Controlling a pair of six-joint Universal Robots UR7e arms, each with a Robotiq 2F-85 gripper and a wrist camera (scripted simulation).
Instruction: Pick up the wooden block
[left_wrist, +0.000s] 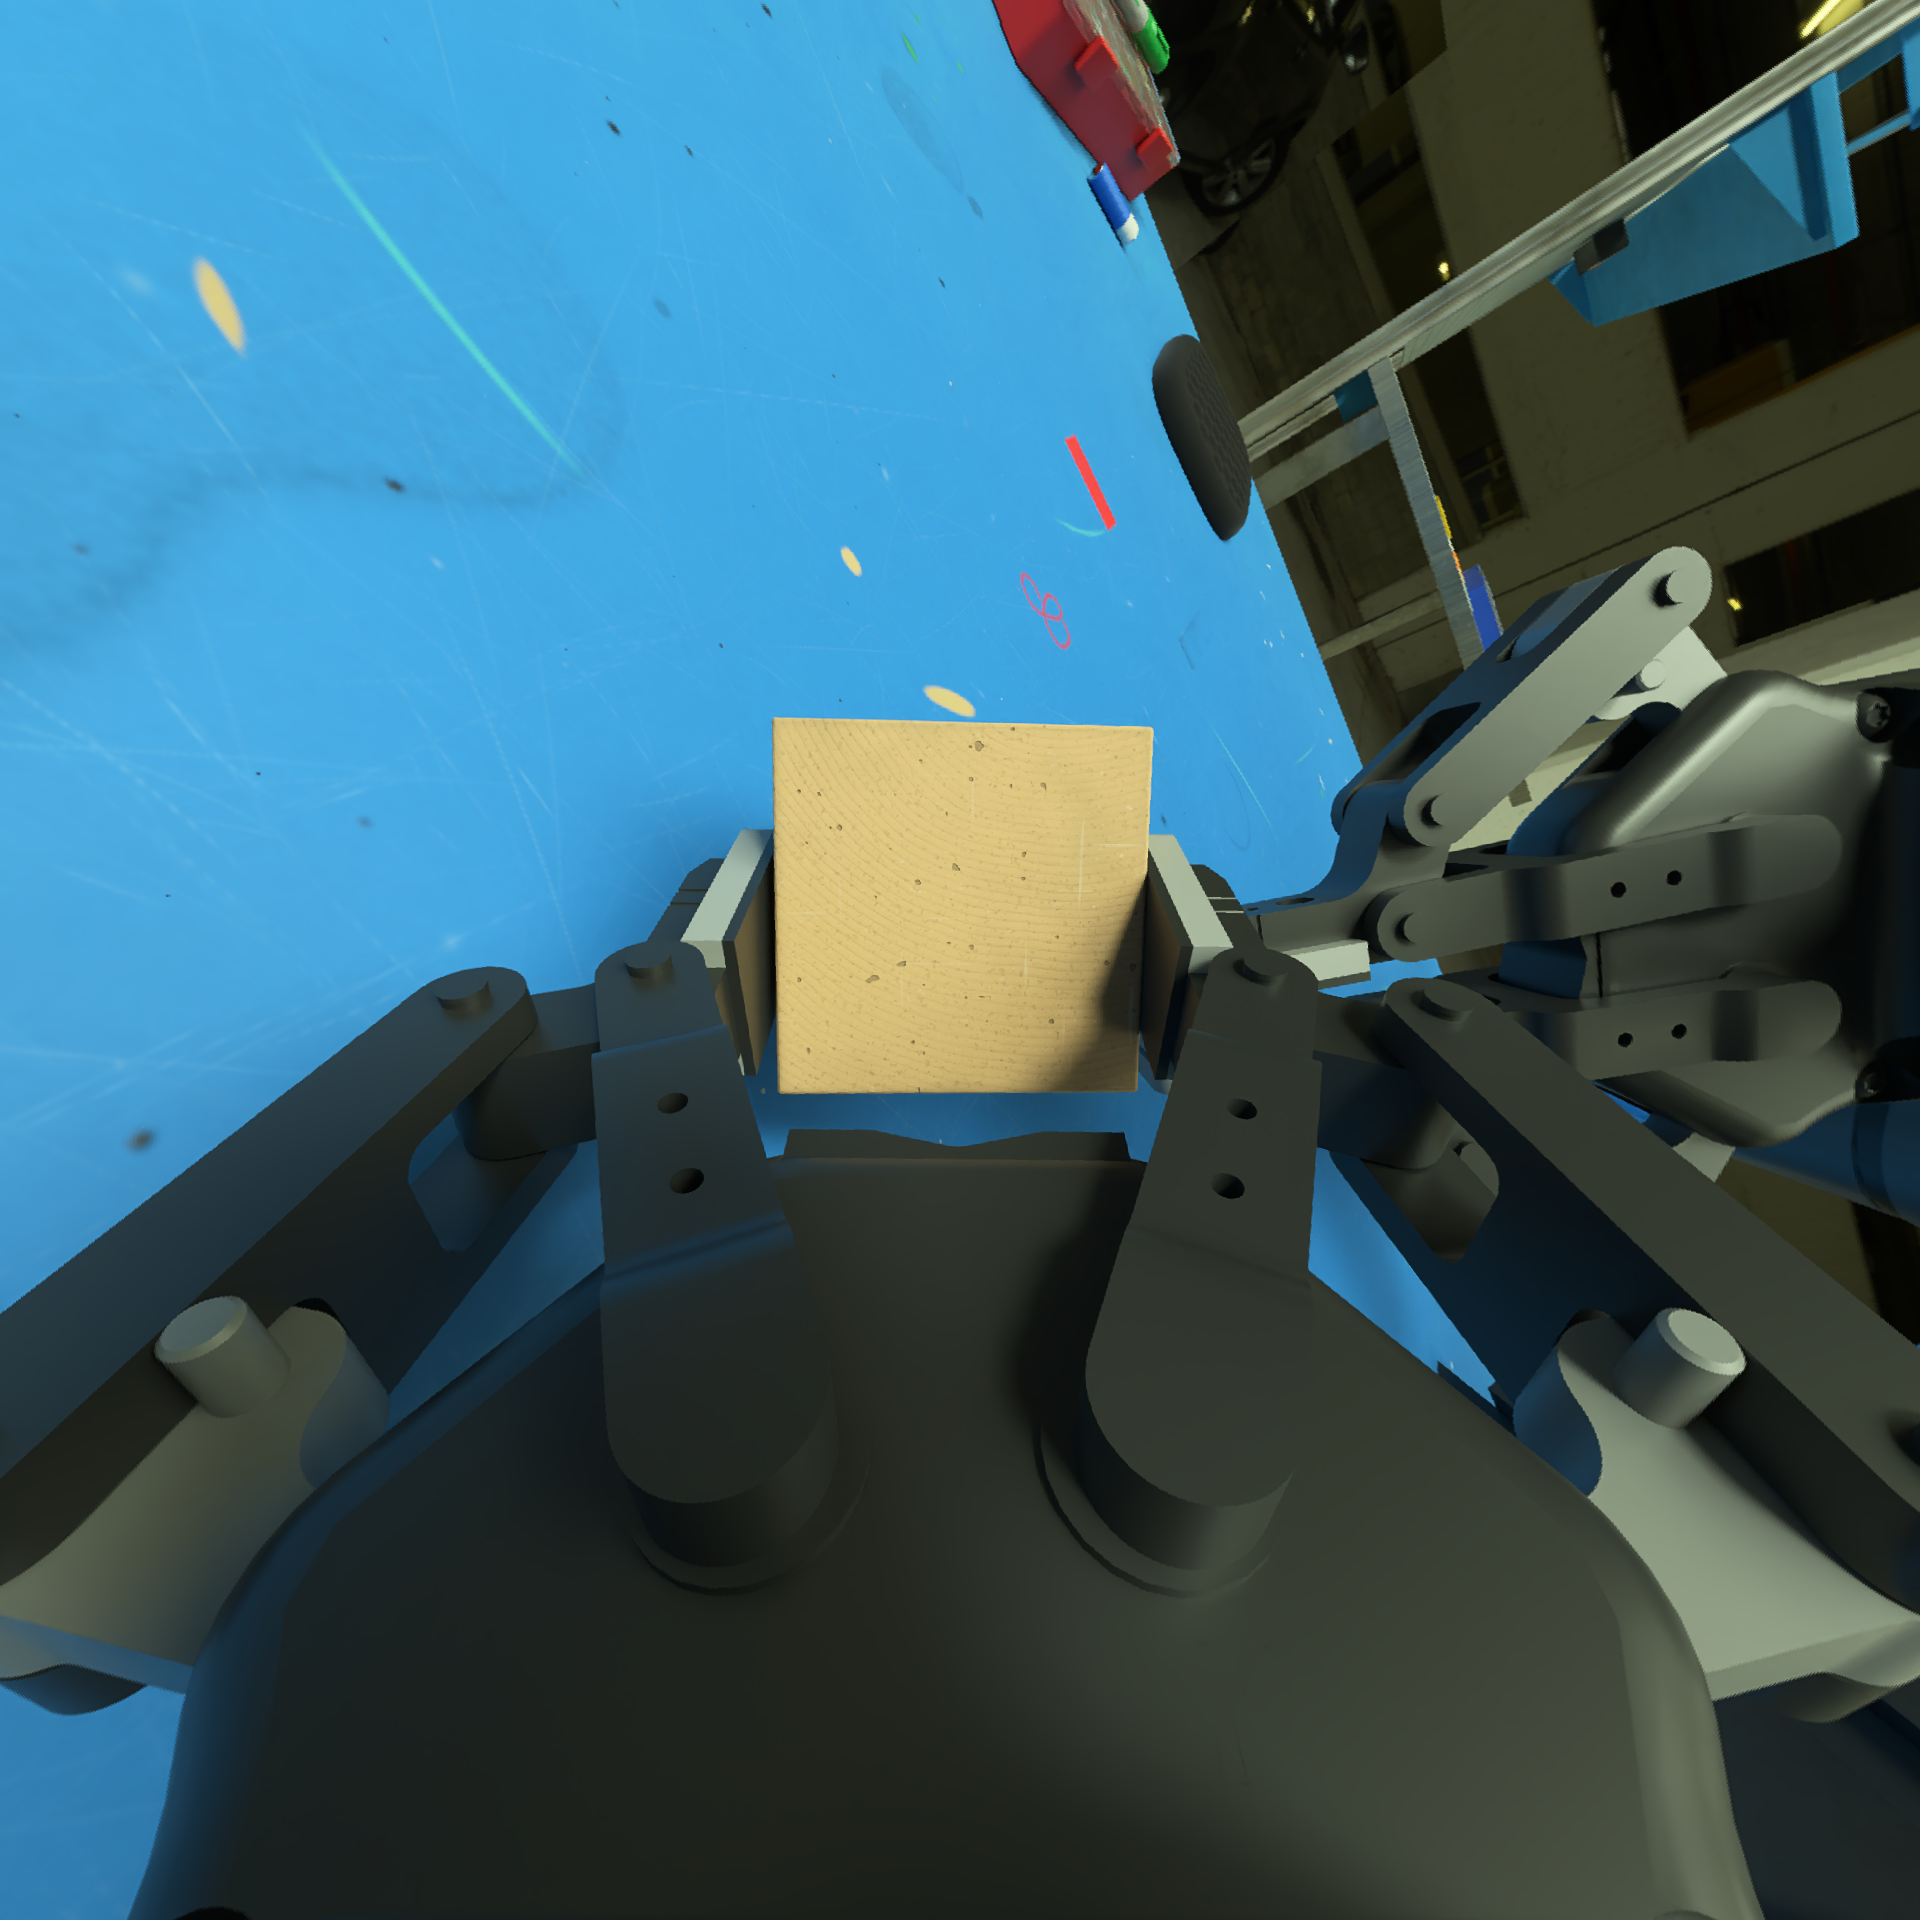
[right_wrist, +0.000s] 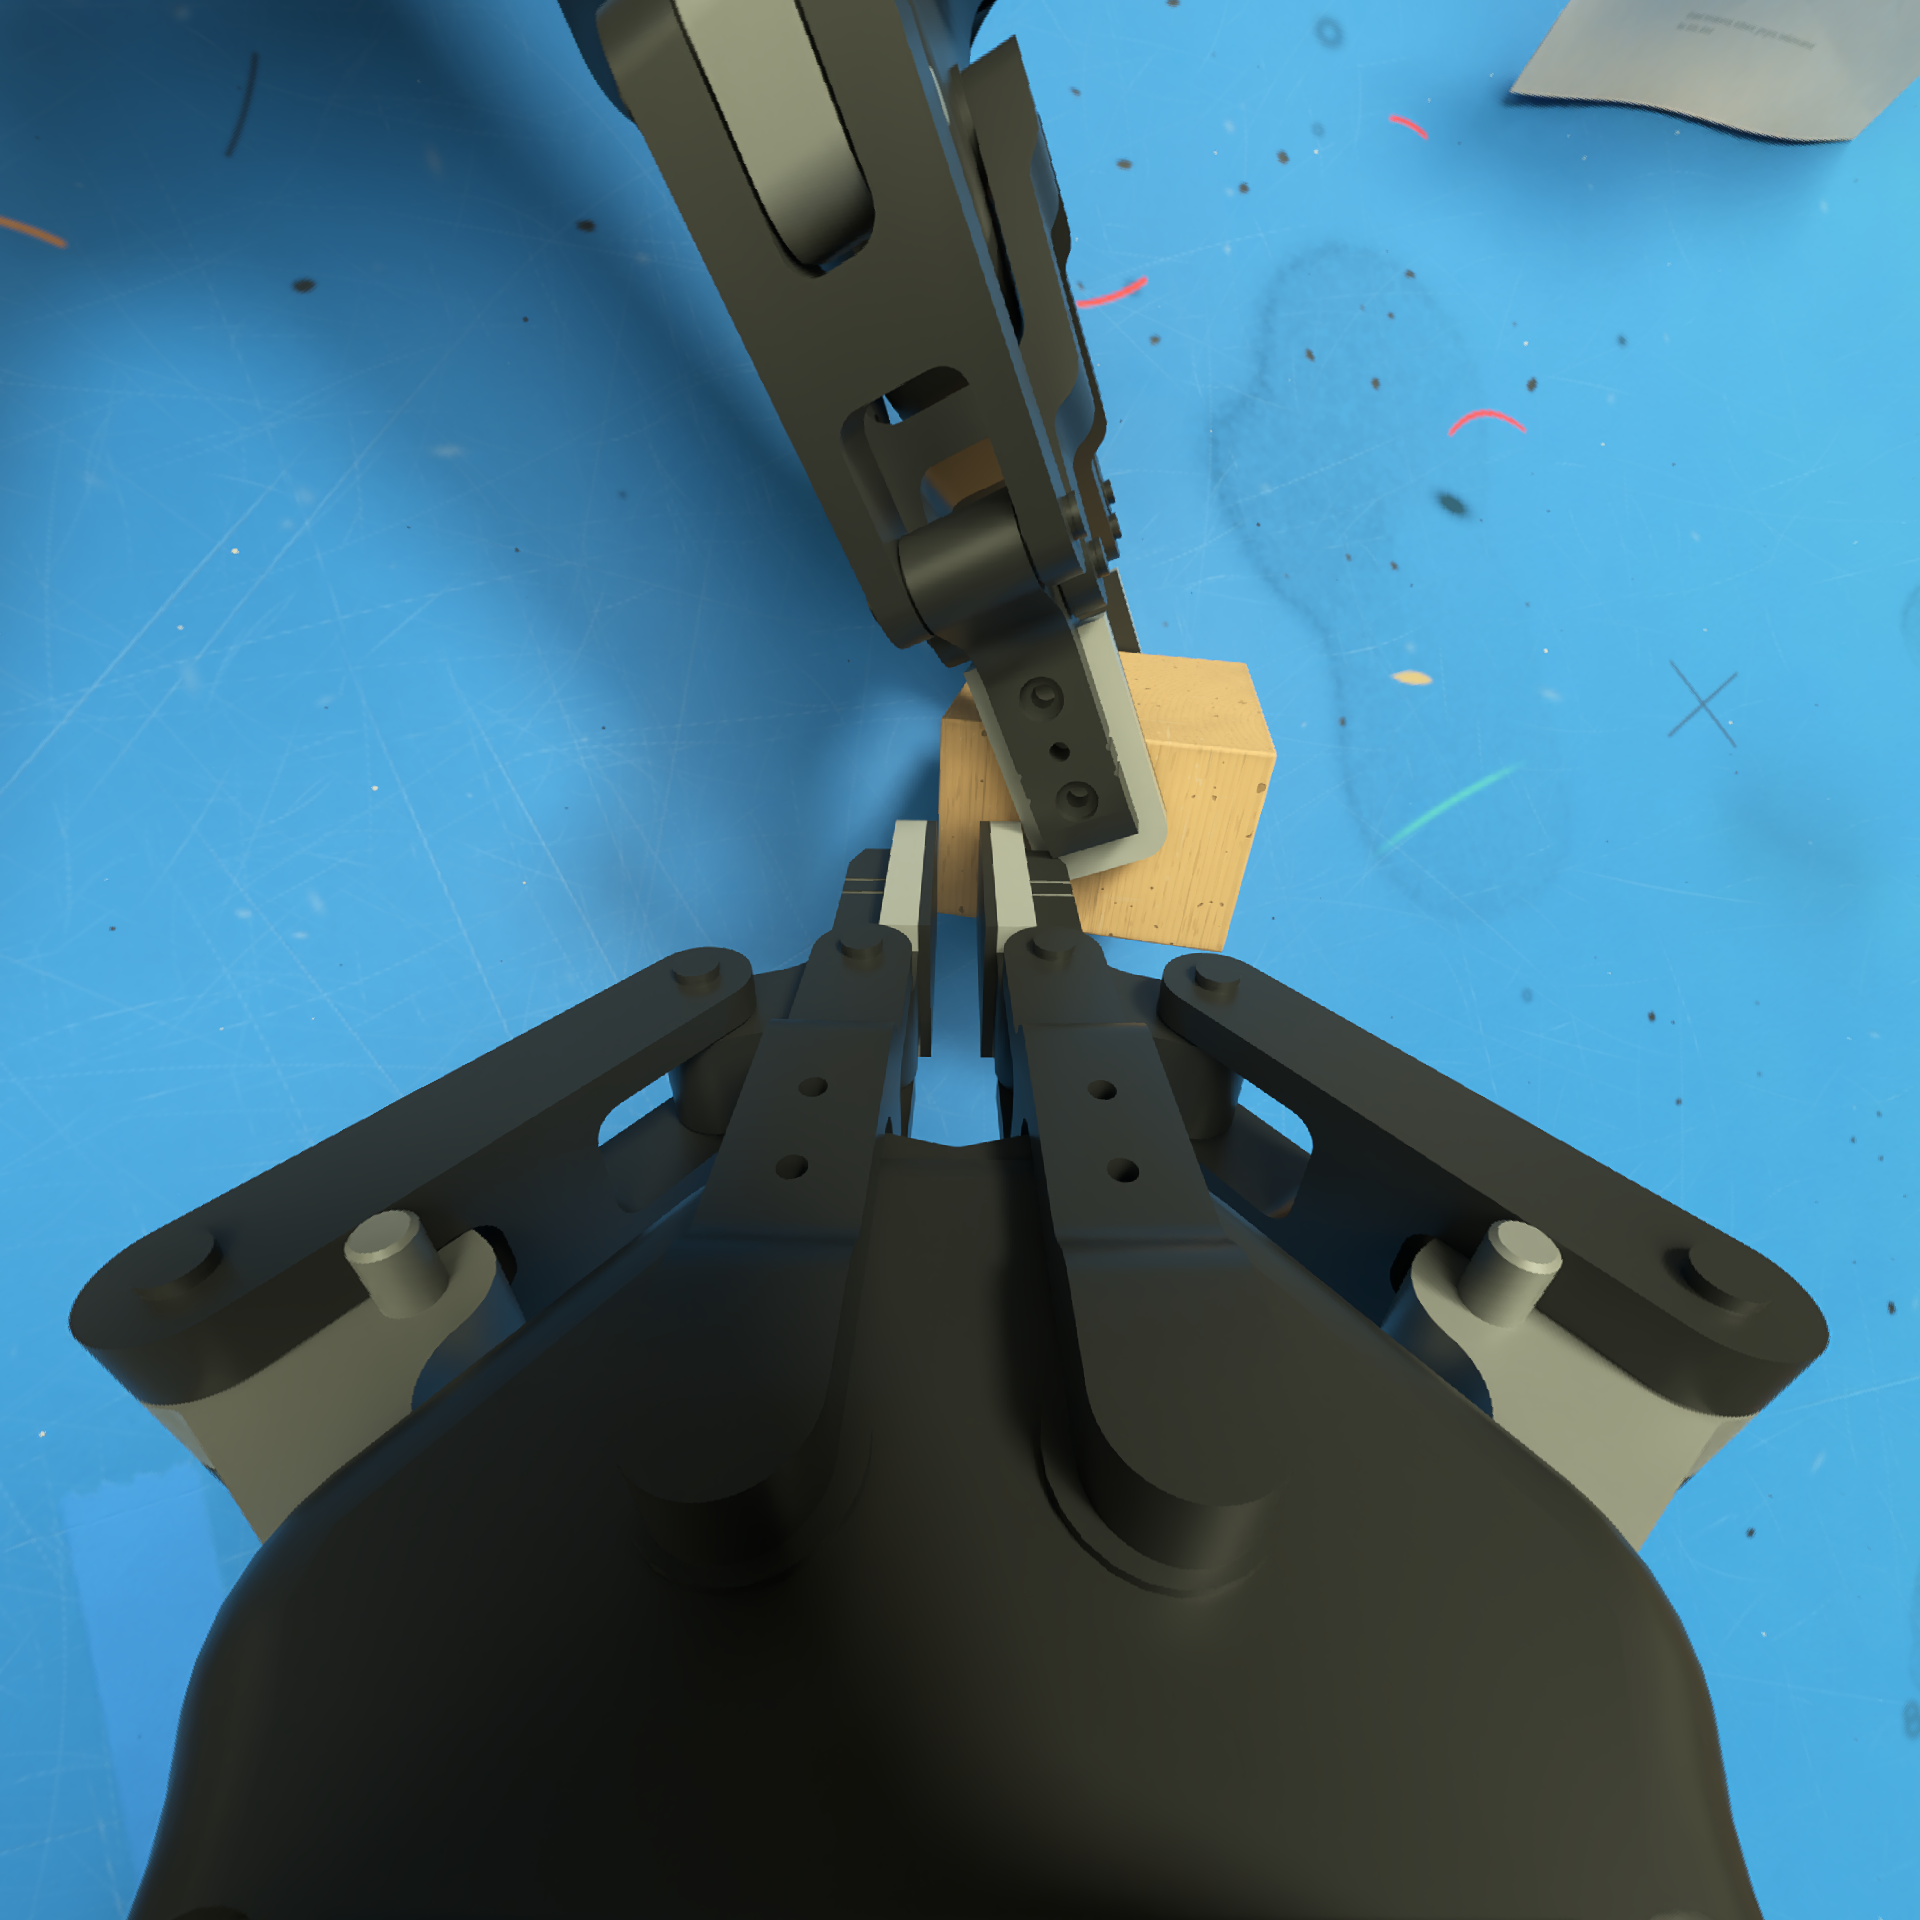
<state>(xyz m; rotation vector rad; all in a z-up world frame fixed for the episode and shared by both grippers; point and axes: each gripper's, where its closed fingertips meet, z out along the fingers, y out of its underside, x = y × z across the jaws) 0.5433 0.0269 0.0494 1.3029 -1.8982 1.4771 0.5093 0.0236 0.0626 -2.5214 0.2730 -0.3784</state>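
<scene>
The wooden block (left_wrist: 961, 904) is a light cube held between the pads of my left gripper (left_wrist: 958, 878), which is shut on its two side faces above the blue table (left_wrist: 416, 623). In the right wrist view the block (right_wrist: 1195, 831) shows with one left finger (right_wrist: 1060, 758) across its near face. I cannot tell whether it touches the table. My right gripper (right_wrist: 958, 868) is shut to a narrow gap with nothing in it, its tips just short of the block's near left corner. It also shows in the left wrist view (left_wrist: 1309, 935), right of the block.
A red box (left_wrist: 1091, 83), a blue marker (left_wrist: 1112, 203) and a black oval pad (left_wrist: 1205, 436) lie along the table's far right edge. A metal frame (left_wrist: 1558, 239) stands beyond it. A grey sheet of paper (right_wrist: 1704, 73) lies at the upper right.
</scene>
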